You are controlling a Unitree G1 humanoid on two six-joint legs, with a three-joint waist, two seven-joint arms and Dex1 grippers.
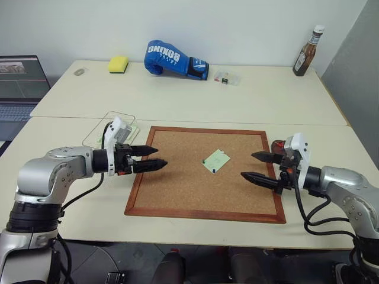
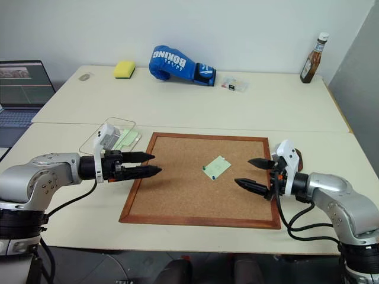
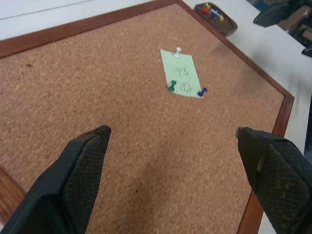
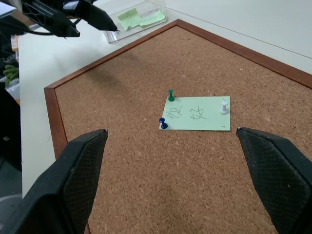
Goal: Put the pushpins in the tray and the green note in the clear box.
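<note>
The green note [image 4: 197, 113] lies flat near the middle of the corkboard [image 1: 177, 195], held there by three pushpins: a green pin [image 4: 170, 94], a blue pin [image 4: 163, 124] and a white pin [image 4: 224, 106]. The paper looks thin, light and floppy, so it will likely tear if pulled before the pins come out. The pins are tiny, hard and smooth-headed; each is best pinched by its raised head and drawn straight up out of the cork.

The left gripper [image 1: 159, 157] hovers over the left edge of the board and the right gripper [image 1: 256, 167] over the right edge. Both have their fingers spread wide and hold nothing.

The tray [image 3: 217, 18], a small dark dish already holding a few coloured pins, sits just off the right side of the board, behind the right gripper. The clear box [image 4: 139, 18] sits just past the far left corner with green slips inside.

The board rests on a pale table [image 1: 254, 100]. At the far edge lie a yellow sponge [image 1: 118, 64], a blue boxing glove [image 1: 174, 59], a small clear case [image 1: 227, 77] and a brown sauce bottle [image 1: 308, 53]. A laptop [image 1: 21, 89] stands at the far left.
</note>
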